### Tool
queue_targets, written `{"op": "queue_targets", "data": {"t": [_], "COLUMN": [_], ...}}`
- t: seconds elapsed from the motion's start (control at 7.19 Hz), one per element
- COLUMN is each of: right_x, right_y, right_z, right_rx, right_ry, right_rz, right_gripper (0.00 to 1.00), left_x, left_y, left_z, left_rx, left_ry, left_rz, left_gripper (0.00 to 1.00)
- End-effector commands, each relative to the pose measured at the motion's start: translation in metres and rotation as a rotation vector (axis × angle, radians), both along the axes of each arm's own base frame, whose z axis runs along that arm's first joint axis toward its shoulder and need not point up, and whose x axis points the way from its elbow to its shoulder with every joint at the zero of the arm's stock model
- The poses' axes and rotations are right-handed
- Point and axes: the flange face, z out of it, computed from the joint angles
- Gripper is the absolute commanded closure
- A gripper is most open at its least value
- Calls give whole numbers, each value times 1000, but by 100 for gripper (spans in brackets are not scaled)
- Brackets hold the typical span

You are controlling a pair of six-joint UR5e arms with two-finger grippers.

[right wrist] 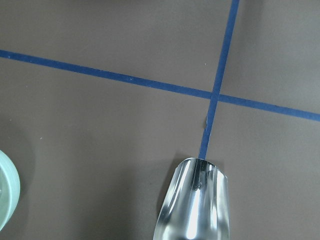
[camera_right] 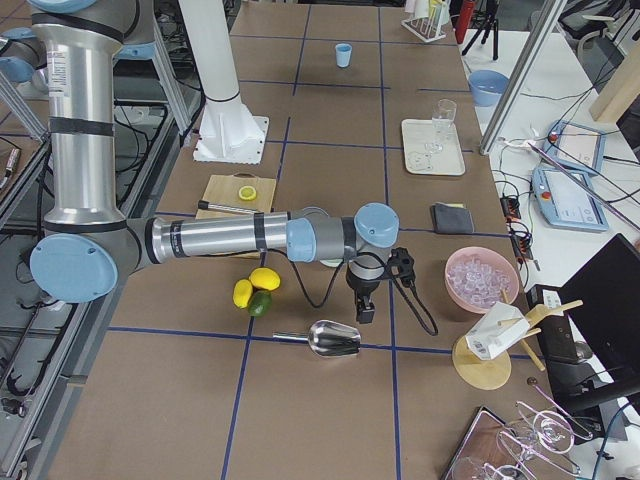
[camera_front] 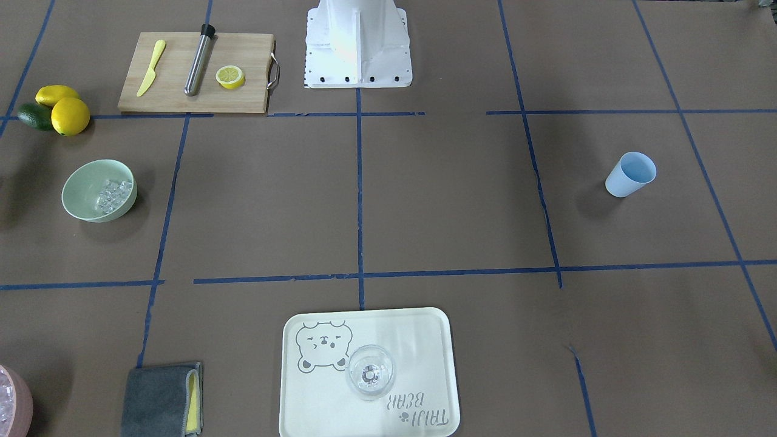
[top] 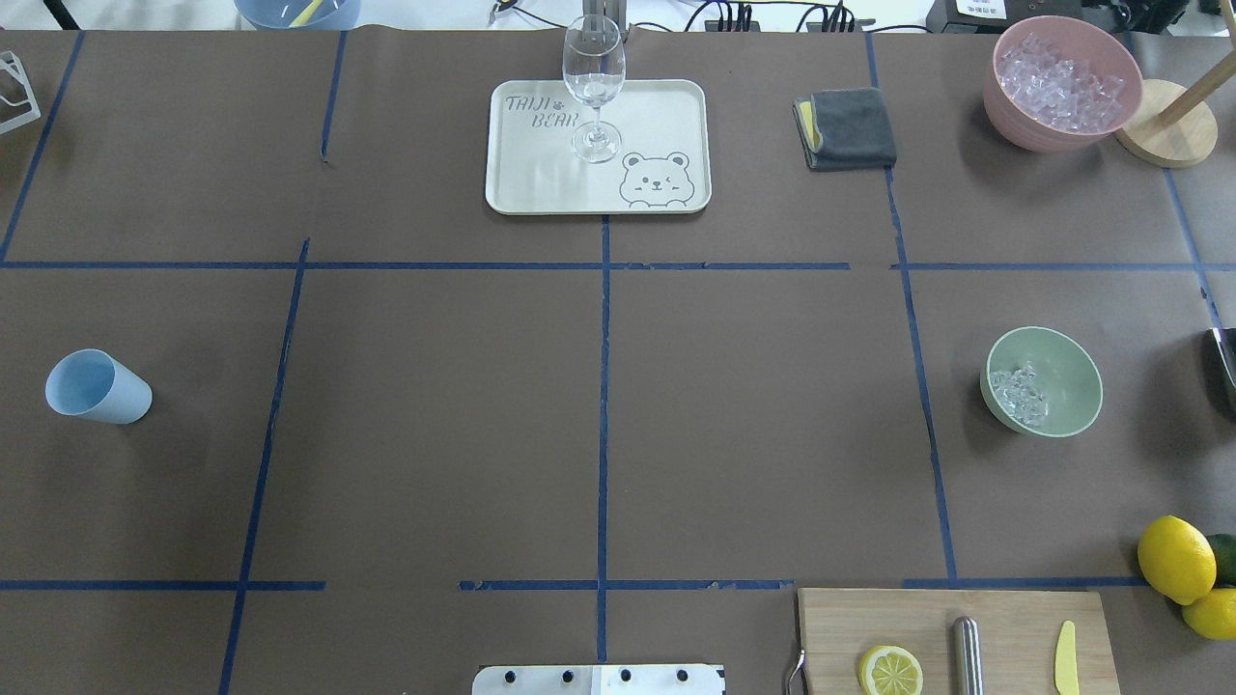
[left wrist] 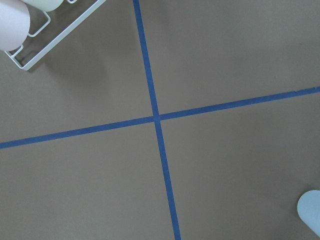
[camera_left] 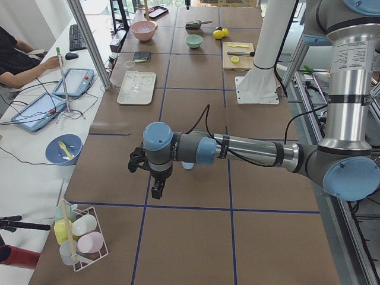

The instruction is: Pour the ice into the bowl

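The pale mint-green bowl (camera_front: pixel 85 200) stands on the robot's right side of the table, and the ice (camera_front: pixel 114 195) lies inside it. The bowl (top: pixel 1067 372) and ice (top: pixel 1022 394) also show in the overhead view. The bowl's rim (right wrist: pixel 5 195) sits at the left edge of the right wrist view. My right gripper (camera_right: pixel 367 312) hangs above the table beside a metal scoop (camera_right: pixel 335 340). My left gripper (camera_left: pixel 156 191) hangs over bare table near the blue cup (top: pixel 97 386). I cannot tell whether either gripper is open or shut. Neither holds anything that I can see.
A pink container (top: pixel 1060 82) full of ice stands at the far right. A bear tray (top: pixel 541 183) with a clear glass (top: pixel 593 82) is at the far middle, with a grey cloth (top: pixel 848 127) beside it. A cutting board (camera_front: pixel 176 91), lemons (camera_front: pixel 70 115) and a cup rack (camera_left: pixel 83 237) stand around the edges.
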Motion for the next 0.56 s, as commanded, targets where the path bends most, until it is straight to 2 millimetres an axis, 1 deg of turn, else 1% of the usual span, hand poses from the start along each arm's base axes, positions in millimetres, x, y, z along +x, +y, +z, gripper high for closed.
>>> {"op": "queue_targets", "data": {"t": [0.0,0.14,0.28,0.42], "right_x": [2,2,2,2], "right_y": [26,31,33,33], "right_z": [-4,0,-4,-19], "right_rx": [2,-9,0,30], "right_ry": [-28,-29,-31,-35], "right_rz": [-6,-6,-7,-7], "right_gripper": [0,0,0,0], "left_x": [1,2,3,3], "left_y": [-2,-6,-22,-29], "left_z": [-6,-5,3,7], "left_rx": [21,27,23,21], "left_ry": [-4,-6,-7,-10], "left_rz": [5,8,12,11], "left_gripper": [0,0,0,0]}}
